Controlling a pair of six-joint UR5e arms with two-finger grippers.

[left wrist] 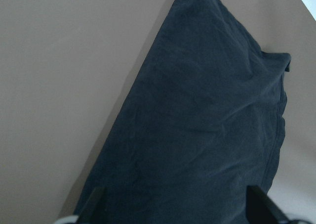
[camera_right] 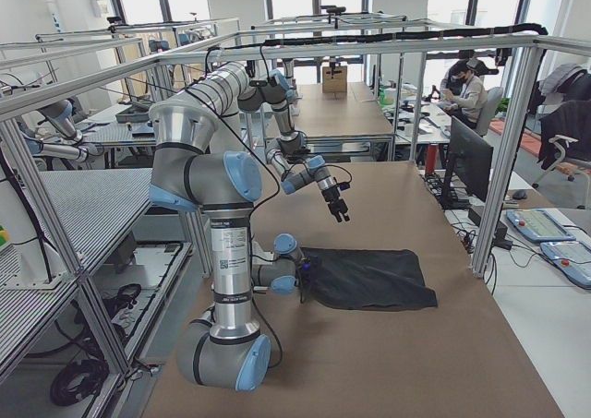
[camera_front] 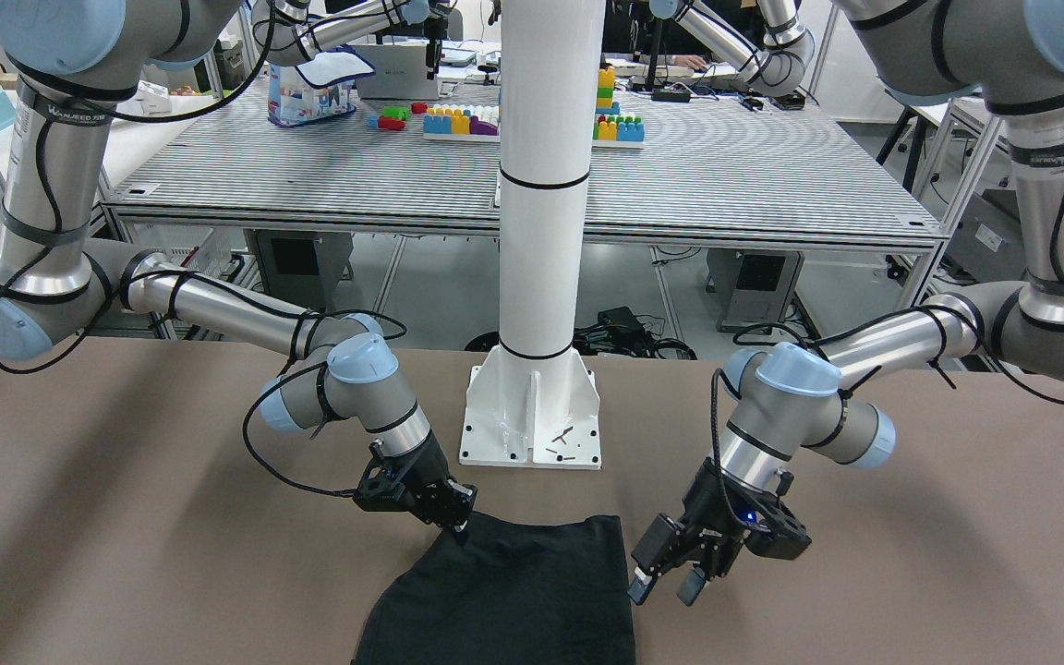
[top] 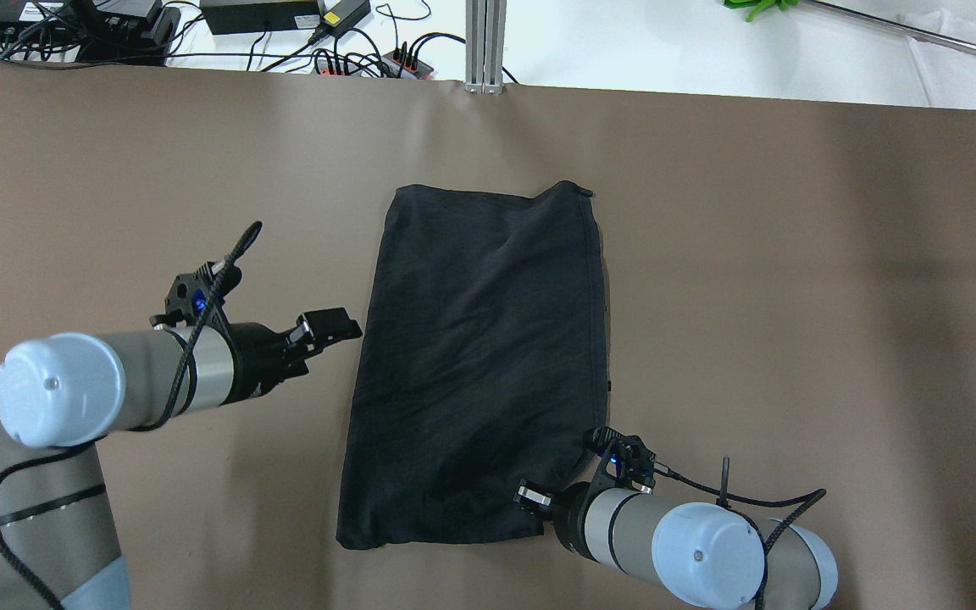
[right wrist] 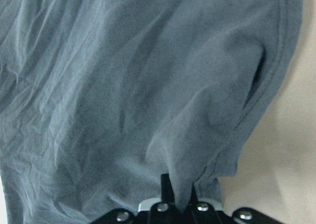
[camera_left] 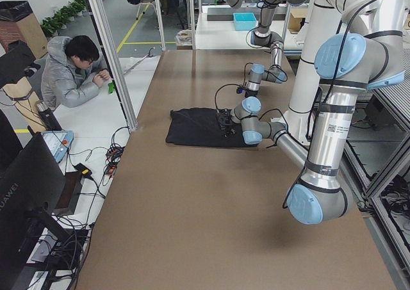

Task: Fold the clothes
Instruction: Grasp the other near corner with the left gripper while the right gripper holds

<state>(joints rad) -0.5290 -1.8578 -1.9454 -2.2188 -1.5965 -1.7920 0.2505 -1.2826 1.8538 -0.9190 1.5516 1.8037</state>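
Note:
The black garment (top: 479,356) lies flat on the brown table, roughly rectangular, long side running away from me. It also shows in the front view (camera_front: 513,591). My right gripper (top: 568,491) is at the garment's near right corner, also in the front view (camera_front: 458,528). The right wrist view shows it shut, pinching a raised fold of the fabric (right wrist: 148,110). My left gripper (camera_front: 671,577) is open and empty, raised just beside the garment's left edge, also in the overhead view (top: 335,330). Its wrist camera looks down on the garment (left wrist: 197,135) between spread fingertips (left wrist: 96,201).
A white pole with its base plate (camera_front: 532,434) stands on the table's near edge between my arms. Cables and power strips (top: 352,59) lie beyond the far edge. A seated person (camera_left: 73,72) is off the table's far side. Brown table surface (top: 793,296) surrounds the garment.

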